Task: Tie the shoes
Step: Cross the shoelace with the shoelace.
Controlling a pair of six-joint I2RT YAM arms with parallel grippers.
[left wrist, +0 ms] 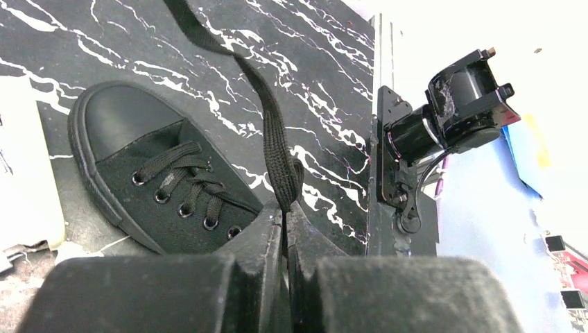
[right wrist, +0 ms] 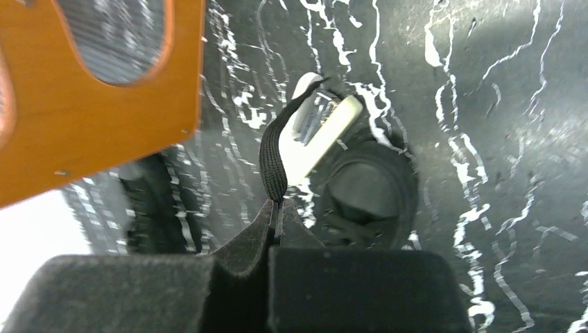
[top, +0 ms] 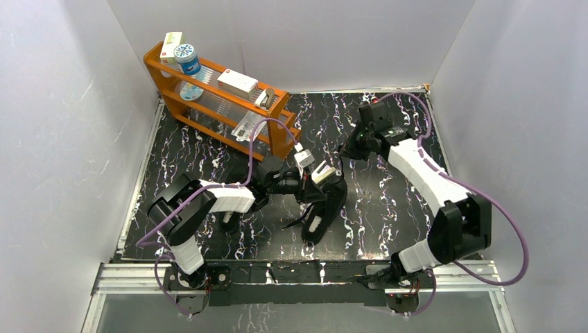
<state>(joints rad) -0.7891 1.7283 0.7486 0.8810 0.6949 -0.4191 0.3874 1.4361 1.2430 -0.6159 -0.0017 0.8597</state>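
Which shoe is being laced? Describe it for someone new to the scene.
Start at the orange rack at the back left of the black marbled table, then come forward to the middle. The shoe lies in the open there, beside the left gripper; the other shoe is half hidden beneath the left arm.

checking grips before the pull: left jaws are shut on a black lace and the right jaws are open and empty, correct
No: the right jaws are shut too, pinching a black lace end; the right wrist view shows it. The left jaws are shut on a lace strand, as you said.
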